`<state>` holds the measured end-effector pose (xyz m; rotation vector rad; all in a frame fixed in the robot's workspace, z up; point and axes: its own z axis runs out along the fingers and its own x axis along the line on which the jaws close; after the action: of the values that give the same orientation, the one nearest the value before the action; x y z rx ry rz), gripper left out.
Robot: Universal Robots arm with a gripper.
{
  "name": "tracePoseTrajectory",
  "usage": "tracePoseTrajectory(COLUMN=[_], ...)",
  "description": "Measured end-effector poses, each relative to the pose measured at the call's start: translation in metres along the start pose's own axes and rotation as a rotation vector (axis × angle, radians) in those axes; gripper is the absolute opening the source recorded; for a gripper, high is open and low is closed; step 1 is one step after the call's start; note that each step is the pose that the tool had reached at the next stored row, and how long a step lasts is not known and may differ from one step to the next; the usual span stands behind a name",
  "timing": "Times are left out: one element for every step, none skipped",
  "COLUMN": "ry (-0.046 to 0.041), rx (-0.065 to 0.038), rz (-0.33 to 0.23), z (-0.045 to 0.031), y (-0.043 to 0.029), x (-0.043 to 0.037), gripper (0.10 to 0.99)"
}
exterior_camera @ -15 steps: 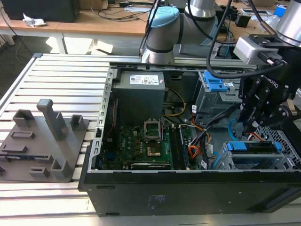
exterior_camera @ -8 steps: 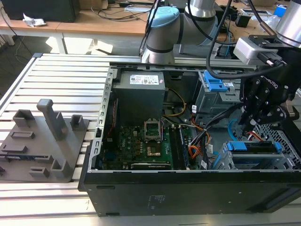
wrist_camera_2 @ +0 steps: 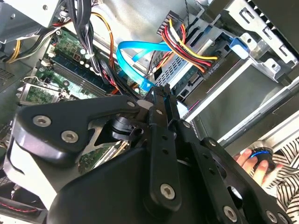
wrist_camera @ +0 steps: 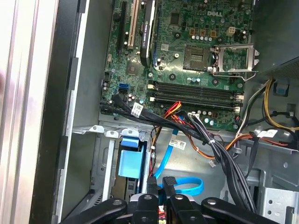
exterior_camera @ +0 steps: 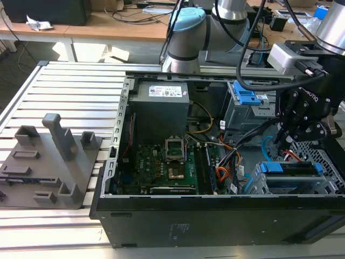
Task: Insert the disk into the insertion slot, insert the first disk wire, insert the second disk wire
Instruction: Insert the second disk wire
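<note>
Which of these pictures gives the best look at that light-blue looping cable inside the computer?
The second wrist view: there the second disk wire arcs in a clear loop just beyond the gripper. In the first wrist view its loop lies by the fingertips, partly cut off by them. In the exterior view a short blue stretch shows beside the gripper.

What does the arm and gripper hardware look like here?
The arm has silver-grey tube links with light-blue joint caps, and black cables run down along it. Near the wrist sits a pale grey camera box. The gripper is matte black with white lettering; in the second wrist view its linkage fingers carry silver screw heads.
</note>
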<state>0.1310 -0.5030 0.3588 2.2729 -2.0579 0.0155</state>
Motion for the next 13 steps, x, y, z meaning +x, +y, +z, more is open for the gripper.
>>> tracePoseTrajectory(ry=[0.0000,-0.0003,0.0000,-0.0001,0.0000,-0.0001,0.0000,0.0001,-0.0001,-0.0001,-0.0001,-0.0002,-0.0002], rx=[0.000,0.000,0.000,0.000,0.000,0.000,0.000,0.000,0.000,0.000,0.000,0.000,0.000], rz=[0.000,0.000,0.000,0.000,0.000,0.000,0.000,0.000,0.000,0.000,0.000,0.002,0.006], z=[0.0001,0.0003,0.0005,0.0008,0.0010,0.0014,0.0015,0.0018,0.0020,0.0021,0.0021,0.0021,0.0020], y=[0.0000,0.0001,0.0006,0.0010,0.0015,0.0020,0.0023,0.0027,0.0029,0.0031,0.0031,0.0031,0.0031], x=[0.0000,0.0012,0.0061,0.0105,0.0157,0.0206,0.0235,0.0275,0.0297,0.0314,0.0316,0.0316,0.0317], gripper=[0.161,0.161,0.161,0.161,0.161,0.161,0.161,0.161,0.161,0.161,0.161,0.161,0.161])
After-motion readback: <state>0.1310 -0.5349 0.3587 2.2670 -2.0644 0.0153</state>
